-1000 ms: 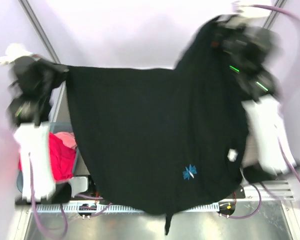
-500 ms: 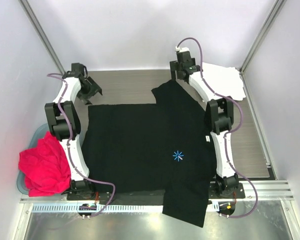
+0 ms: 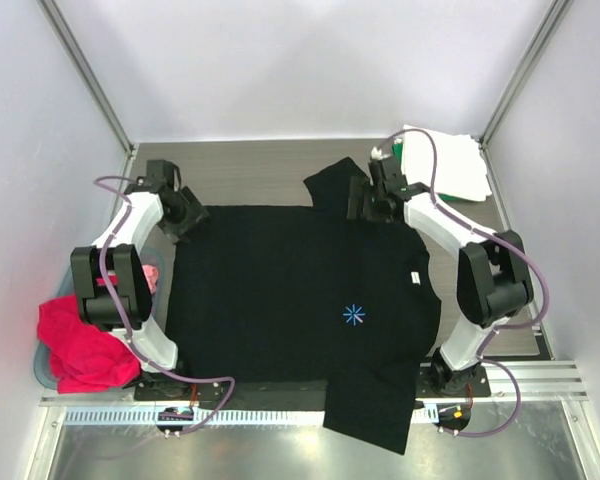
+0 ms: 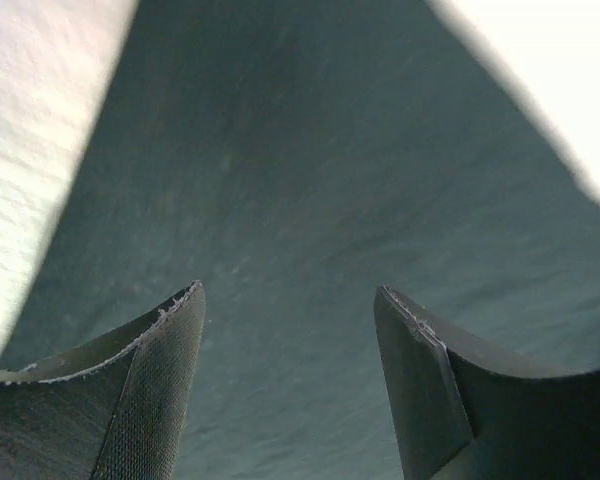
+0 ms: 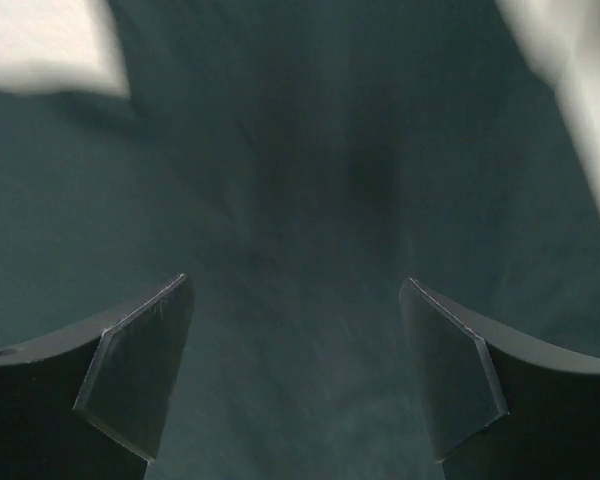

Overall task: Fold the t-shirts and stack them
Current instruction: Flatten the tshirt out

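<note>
A black t-shirt (image 3: 290, 290) with a small blue star print (image 3: 354, 314) lies spread flat on the table. One sleeve (image 3: 372, 420) hangs over the near edge and the other (image 3: 330, 185) points to the far side. My left gripper (image 3: 185, 215) hovers at the shirt's far left corner, open, with only black cloth (image 4: 300, 180) below its jaws (image 4: 290, 300). My right gripper (image 3: 365, 205) is over the far right part of the shirt, also open above black cloth (image 5: 300, 180), nothing between its fingers (image 5: 298, 290). A folded white t-shirt (image 3: 448, 165) lies at the far right, with green cloth (image 3: 398, 150) showing at its edge.
A pale blue tub (image 3: 40, 368) stands at the near left with a red t-shirt (image 3: 80, 340) draped over it and pink cloth (image 3: 152, 272) behind. Bare table (image 3: 250, 170) shows beyond the black shirt. Metal frame posts rise at both far corners.
A second ago both grippers held the black shirt up, stretched between them. It now lies flat; both grippers have opened, let go, and drawn in over its far edge.
</note>
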Motion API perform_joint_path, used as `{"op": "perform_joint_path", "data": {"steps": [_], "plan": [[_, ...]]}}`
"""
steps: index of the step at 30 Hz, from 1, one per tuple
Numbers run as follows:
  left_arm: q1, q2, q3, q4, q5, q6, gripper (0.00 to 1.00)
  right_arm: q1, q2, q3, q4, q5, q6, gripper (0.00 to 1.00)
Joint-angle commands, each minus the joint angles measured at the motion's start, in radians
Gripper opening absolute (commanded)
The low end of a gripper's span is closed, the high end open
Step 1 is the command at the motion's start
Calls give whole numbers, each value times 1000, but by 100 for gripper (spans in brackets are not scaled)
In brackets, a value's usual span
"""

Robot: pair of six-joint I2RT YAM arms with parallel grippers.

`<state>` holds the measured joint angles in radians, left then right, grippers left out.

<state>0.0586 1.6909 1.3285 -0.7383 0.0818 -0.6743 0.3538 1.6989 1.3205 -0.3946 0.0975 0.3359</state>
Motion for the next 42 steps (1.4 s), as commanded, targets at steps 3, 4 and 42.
{"op": "perform_joint_path", "data": {"steps": [3,4,42], "plan": [[-28,-23,-115,48,-36,15,70,1,48,-87,-88,-39,57,89],[-29,-20,-138,56,-40,7,69,1,60,-80,-117,-19,48,90],[-36,90,366,-211,-129,-11,67,-27,498,832,-368,-141,46,95]]}}
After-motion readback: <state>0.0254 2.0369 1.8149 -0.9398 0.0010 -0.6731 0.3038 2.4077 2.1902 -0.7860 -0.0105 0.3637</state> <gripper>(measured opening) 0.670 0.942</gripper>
